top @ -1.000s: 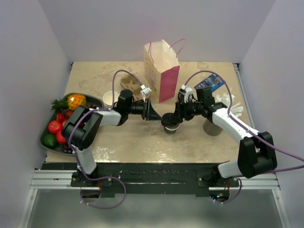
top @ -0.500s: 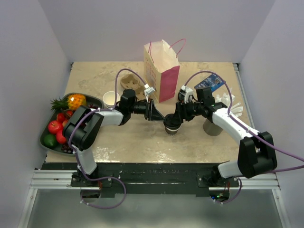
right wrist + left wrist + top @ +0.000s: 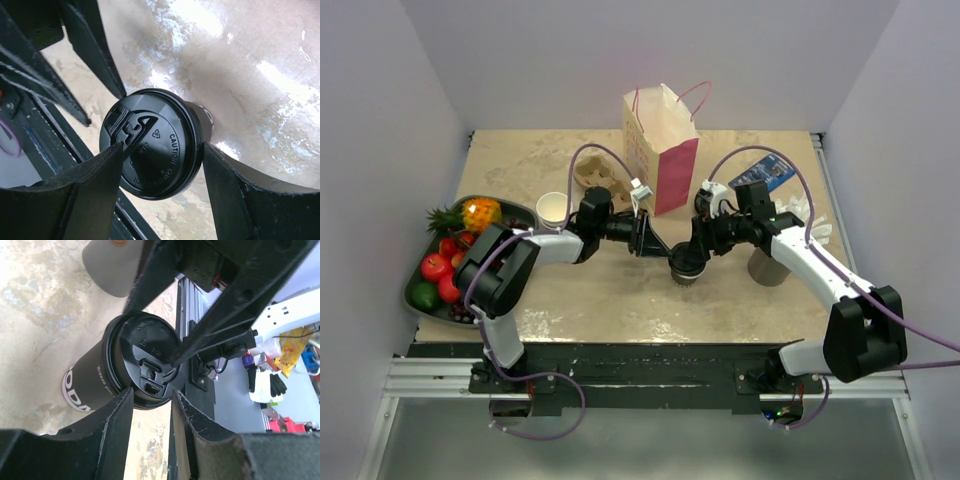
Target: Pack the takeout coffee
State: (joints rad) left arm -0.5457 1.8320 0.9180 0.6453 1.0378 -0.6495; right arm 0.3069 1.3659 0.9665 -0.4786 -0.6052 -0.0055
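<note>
takeout coffee (image 3: pixel 682 266), lid rim (image 3: pixel 196 131) between right fingers (image 3: pixel 85 200)

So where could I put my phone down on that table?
Bare table in the back left corner, between the fruit tray and the paper bag, and the front strip along the near edge. Crowded: the middle, where the left gripper and right gripper meet at the takeout coffee, and the right side by the grey cup.

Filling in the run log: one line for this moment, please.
right fingers: open at takeout coffee lid | left fingers: open at lid rim | paper bag: upright
</note>
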